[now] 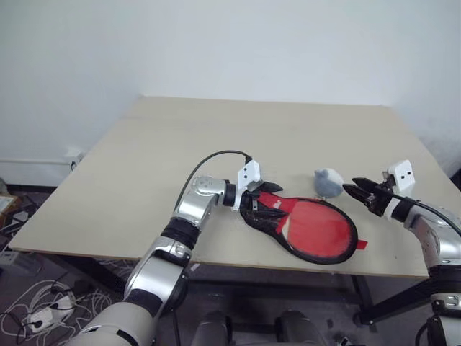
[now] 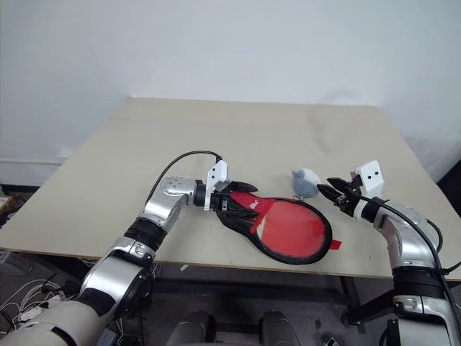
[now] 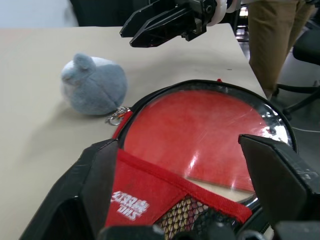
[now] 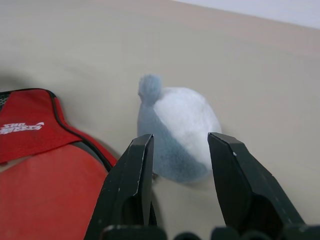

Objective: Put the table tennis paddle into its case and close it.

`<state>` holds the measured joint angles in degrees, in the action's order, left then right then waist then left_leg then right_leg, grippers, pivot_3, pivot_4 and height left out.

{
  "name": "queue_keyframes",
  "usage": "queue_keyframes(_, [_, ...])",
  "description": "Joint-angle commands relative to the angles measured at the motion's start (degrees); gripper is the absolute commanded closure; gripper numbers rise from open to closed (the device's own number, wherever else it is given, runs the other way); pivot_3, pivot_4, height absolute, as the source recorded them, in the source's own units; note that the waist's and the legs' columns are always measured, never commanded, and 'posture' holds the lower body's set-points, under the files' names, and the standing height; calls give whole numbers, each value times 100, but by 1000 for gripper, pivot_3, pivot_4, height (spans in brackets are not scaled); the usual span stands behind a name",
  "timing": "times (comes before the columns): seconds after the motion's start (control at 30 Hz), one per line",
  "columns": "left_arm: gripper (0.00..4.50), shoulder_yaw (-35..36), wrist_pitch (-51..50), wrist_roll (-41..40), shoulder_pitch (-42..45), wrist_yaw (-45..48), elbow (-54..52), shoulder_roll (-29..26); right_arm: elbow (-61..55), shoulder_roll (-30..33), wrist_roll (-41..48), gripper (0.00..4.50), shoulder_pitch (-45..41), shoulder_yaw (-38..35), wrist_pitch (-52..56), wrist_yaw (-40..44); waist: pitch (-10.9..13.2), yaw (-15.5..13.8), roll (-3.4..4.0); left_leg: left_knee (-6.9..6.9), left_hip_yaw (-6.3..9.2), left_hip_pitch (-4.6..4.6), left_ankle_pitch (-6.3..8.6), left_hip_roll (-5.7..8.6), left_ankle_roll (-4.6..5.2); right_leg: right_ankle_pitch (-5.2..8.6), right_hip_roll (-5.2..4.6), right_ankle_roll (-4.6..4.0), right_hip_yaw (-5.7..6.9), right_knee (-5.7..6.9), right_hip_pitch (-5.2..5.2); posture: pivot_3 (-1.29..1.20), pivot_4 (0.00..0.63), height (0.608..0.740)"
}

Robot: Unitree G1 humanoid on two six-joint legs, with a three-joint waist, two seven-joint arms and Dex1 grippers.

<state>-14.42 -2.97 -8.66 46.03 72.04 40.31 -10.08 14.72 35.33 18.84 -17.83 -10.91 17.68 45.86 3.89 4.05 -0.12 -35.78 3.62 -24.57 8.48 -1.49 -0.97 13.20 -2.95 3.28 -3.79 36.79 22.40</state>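
Paddle (image 3: 200, 140) sits inside the case (image 1: 302, 229), red blade showing thru the clear panel; case lies flat on the table (image 1: 216, 144), narrow neck end between the L gripper (image 1: 261, 202) jaws — spread, one either side, not clenched on it yet far as I can tell. R gripper (image 4: 179, 165) parted, holding nothing; grey plush (image 4: 177, 132) just ahead of its tips (keyring toy, chain reaches the case rim). Case looks soft, light, floppy at the rim; paddle inside stiffens it. Best hold prob. the neck fabric; clear panel likely slick — avoid.
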Motion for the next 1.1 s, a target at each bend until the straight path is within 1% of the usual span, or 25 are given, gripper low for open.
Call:
queue_keyframes(0.03, [1857, 101, 54, -103, 291, 183, -6, 99, -408, -67, 165, 2608, 26, -204, 40, -184, 0, 3, 1, 0, 0, 0, 0, 0, 0, 0, 0, 0, -1, 0, 0, 0, 0, 740])
queue_keyframes(0.13, [2631, 90, 41, -108, 340, 280, 28, 166, -480, -101, 223, 2608, 55, -234, 86, -263, 0, 1, 1, 0, -1, -1, 0, 0, 0, 0, 0, 0, -1, 0, 0, 0, 0, 740])
queue_keyframes(0.3, [4066, -8, 116, 7, 400, 369, 142, 298, -590, -122, 275, 2608, 99, -260, 151, -373, 0, 2, 1, 0, 0, 0, 0, 0, 0, 0, 0, 0, 0, 0, 0, 0, 0, 740])
queue_keyframes(0.37, [4460, -104, 202, 131, 423, 387, 214, 324, -632, -133, 284, 2608, 116, -267, 177, -405, 0, 1, 1, 0, 0, 0, 1, 0, 1, 0, 0, 0, -1, 0, 1, 0, 0, 740])
queue_keyframes(0.63, [4460, -402, 505, 711, 774, 74, 925, 663, -863, -292, 300, 2608, 182, -285, 310, -699, 1, -2, 0, -2, 0, -1, 1, 1, 1, 0, 0, 0, -1, -1, 0, 0, 0, 740])
queue_keyframes(0.8, [4460, -231, 318, 753, 1153, -215, 1588, 1017, -1008, -413, 263, 2608, 301, -250, 317, -872, 1, -1, -1, 0, 0, -2, 2, 1, 2, 0, 0, 0, -1, -2, 4, 0, 0, 740])
queue_keyframes(0.93, [4460, -279, 570, 987, 1374, -575, 2063, 1205, -1156, -520, 234, 2608, 390, -279, 330, -1066, 2, -2, -1, 2, 2, -5, 3, 1, 3, 1, 0, 1, 1, -4, 6, 0, 0, 740])
queue_keyframes(1.1, [4460, -203, 591, 1078, 1539, -759, 2408, 1407, -1284, -597, 248, 2608, 417, -288, 379, -1292, 2, -2, -1, 2, 2, -5, 4, 1, 5, 1, -1, 1, 0, -5, 6, 0, 0, 740])
